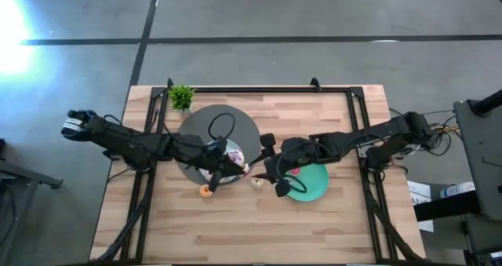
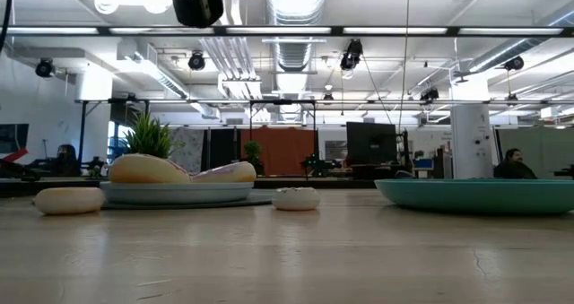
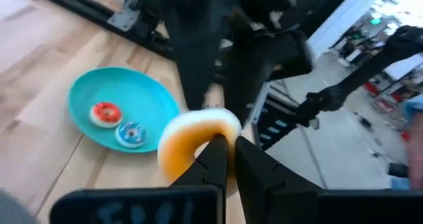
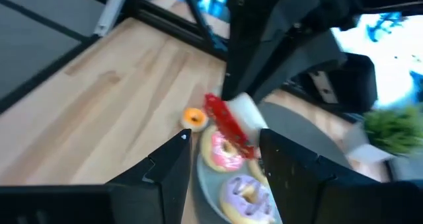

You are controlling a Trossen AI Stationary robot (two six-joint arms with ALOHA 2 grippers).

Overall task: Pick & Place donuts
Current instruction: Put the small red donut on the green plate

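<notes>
left gripper (image 3: 225, 159): pinches red-and-white donut (image 3: 192, 141) by ring edge.
right gripper (image 4: 221, 159): part open, empty.
donut: prob. light, hard toy; grab thru hole.

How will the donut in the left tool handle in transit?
Probably stiff: the donut holds its ring shape in the left tool. Likely light, being small. Pinched at one rim only, it may swivel. The right tool hovers open by the teal plate.
</notes>
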